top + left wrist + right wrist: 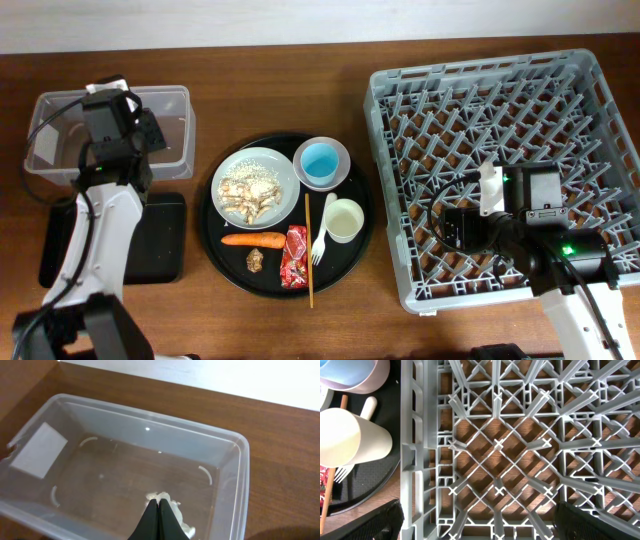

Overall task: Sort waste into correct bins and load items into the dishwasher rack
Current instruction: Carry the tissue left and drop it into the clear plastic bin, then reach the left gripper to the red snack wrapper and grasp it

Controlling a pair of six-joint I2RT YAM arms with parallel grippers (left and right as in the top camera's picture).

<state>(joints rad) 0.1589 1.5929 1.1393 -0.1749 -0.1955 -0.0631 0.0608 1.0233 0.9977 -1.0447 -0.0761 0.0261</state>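
Observation:
My left gripper [159, 502] is shut on the crumpled white tissue [175, 511], hovering over the clear tub. My right gripper [477, 522] stands wide open over the left part of the grey dishwasher rack [500, 120], holding nothing. On the round black tray [222, 268] sit the plate of food scraps [255, 185], the blue cup [321, 163] in the white bowl [343, 150], the whitish cup [343, 220], fork [322, 240], chopstick [308, 255], carrot [253, 239], brown lump [254, 261] and red wrapper [295, 255].
The shallow black rectangular tray [165, 240] lies in front of the clear tub [175, 100], partly under my left arm. In the right wrist view the whitish cup [350, 435] and fork [340, 474] sit just left of the rack's wall [412, 460].

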